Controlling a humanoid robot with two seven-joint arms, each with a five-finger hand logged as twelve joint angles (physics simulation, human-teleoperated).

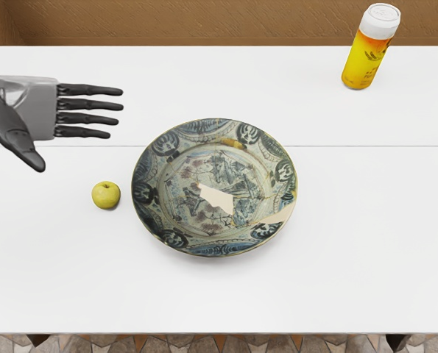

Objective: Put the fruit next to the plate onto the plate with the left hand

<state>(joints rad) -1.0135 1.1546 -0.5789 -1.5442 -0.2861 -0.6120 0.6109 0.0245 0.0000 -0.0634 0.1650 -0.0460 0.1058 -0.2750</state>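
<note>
Hovering flat — left hand (38,118), fingers (90,104) spread.

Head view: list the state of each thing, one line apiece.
left hand: open, fingers straight, holding nothing
plate: flat on the table, no fruit on it
green apple: on the table, left of the plate, not touching it
orange can: upright, at the table's far right

Plate (151,193): it is sitting near the middle of the desk (351,257).
Fruit (106,195): it is lying on the desk just left of the plate, not touching it.
Can (371,45): it is standing far behind the plate, to the right.
Left hand (51,110): it is showing at the left edge, behind the fruit.
</note>
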